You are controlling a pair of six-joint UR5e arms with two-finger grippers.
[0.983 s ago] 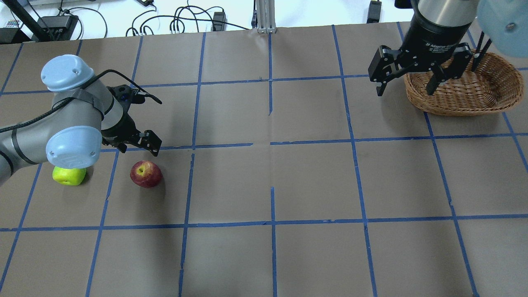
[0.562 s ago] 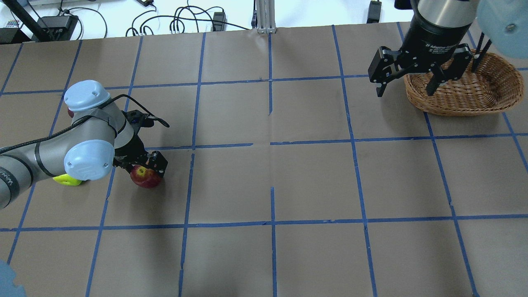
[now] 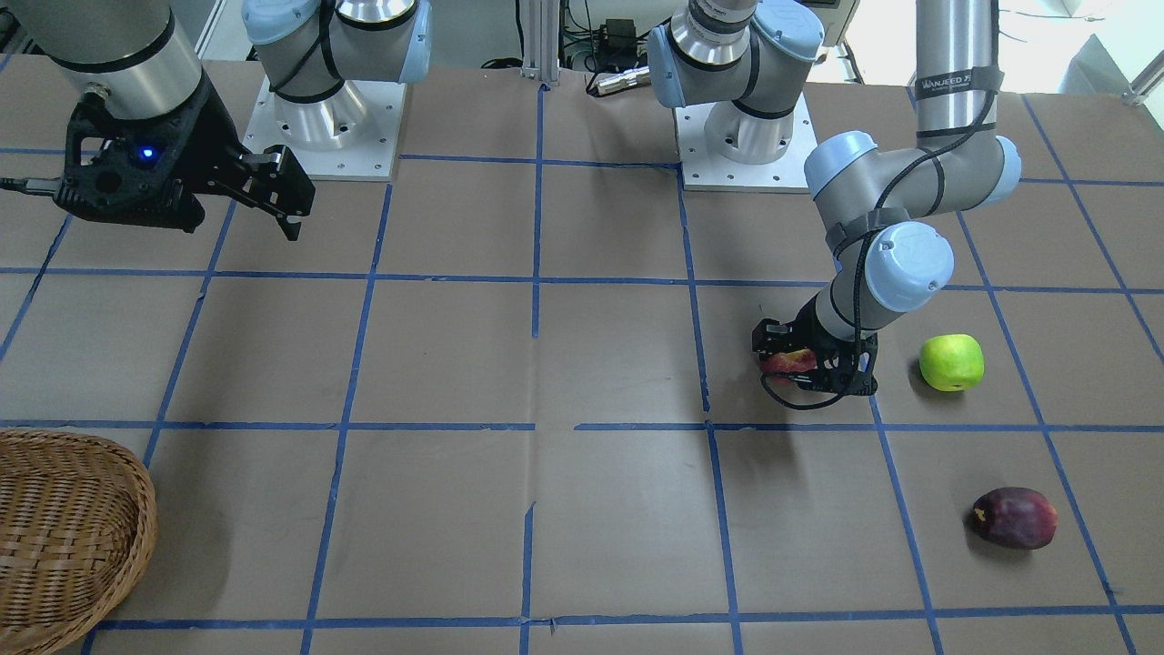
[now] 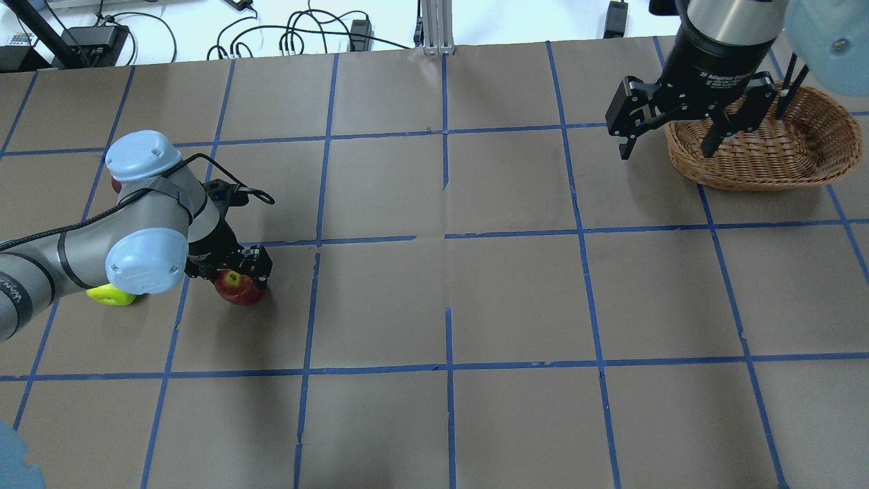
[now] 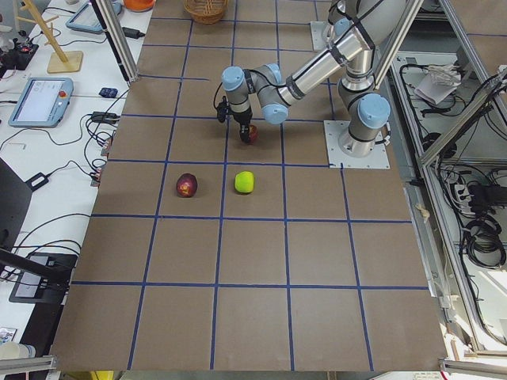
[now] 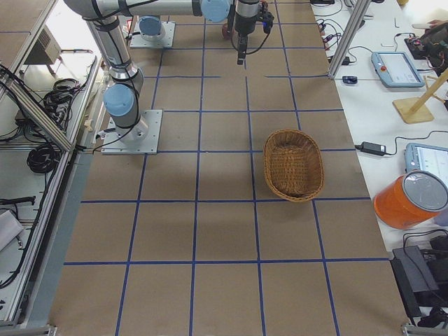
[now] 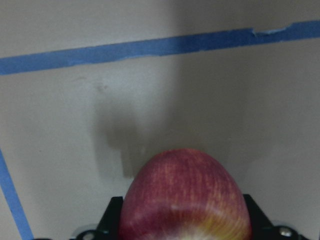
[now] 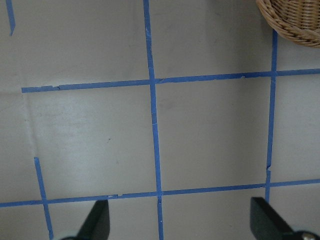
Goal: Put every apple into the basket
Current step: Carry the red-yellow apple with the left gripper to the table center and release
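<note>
Reaching for the first fruit is the step in hand, as I judge it: the left gripper [image 4: 229, 267] is down at the table [image 4: 516, 299] with one jaw on each side of the red apple [image 4: 239, 292]. This apple sits on the paper toward the left end, about halfway between the robot's edge and the far edge. In the left wrist view the apple fills the space between the jaws, but I cannot tell if they already press on the skin or only stand beside it. The green apple [image 3: 951, 362] lies near it, closer to the left end, and the purple apple [image 3: 1015, 517] lies apart from both, nearer the far edge. No apple is in the basket [image 4: 760, 163], which stands at the far right corner. The right gripper [image 4: 667, 151] hangs high over the table, well away from it, with its jaws spread and nothing between them. For the next move I need a firm pinch on the red apple and then a straight lift. After that comes a long carry across the table, or a pass to the right arm, because the basket is well apart from the left arm.
</note>
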